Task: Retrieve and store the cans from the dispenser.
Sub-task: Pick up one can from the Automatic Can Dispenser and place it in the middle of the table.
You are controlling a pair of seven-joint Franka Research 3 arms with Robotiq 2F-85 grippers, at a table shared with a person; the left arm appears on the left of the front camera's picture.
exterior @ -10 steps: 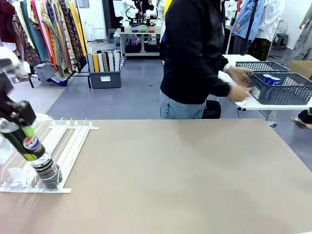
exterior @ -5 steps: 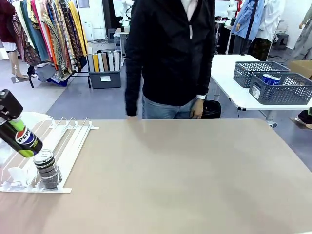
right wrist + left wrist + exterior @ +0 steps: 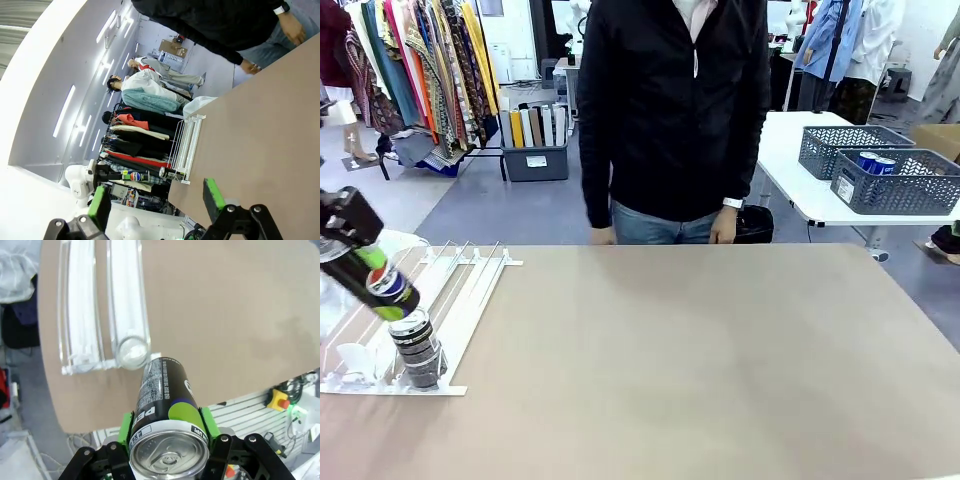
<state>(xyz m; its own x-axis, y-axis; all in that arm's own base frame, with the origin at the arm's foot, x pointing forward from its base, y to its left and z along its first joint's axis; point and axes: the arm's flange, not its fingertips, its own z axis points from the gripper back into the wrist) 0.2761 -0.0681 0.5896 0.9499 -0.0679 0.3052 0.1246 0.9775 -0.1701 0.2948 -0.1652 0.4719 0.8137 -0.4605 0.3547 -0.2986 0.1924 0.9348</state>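
My left gripper [image 3: 365, 262] is shut on a black can [image 3: 386, 287] with a red-white-blue logo, held tilted above the dispenser [image 3: 470, 285] at the table's left. In the left wrist view that can [image 3: 162, 405] sits between the green pads of the gripper [image 3: 167, 427], silver top toward the camera, with the dispenser lanes [image 3: 80, 305] beyond. Another dark can [image 3: 416, 347] rests at the dispenser's near end stop. My right gripper [image 3: 156, 200] stands open with nothing in it, off the table's edge; the dispenser [image 3: 186, 145] is far from it.
A person in a black jacket [image 3: 670, 110] stands at the table's far edge, hands hanging down. On a white side table at the back right sit dark grey baskets [image 3: 910, 185], one holding blue cans [image 3: 875, 160]. The tan tabletop [image 3: 700, 350] lies bare.
The person has turned from the side table's baskets and now faces my table at its middle. My left gripper, still holding the can, has shifted only slightly above the dispenser.
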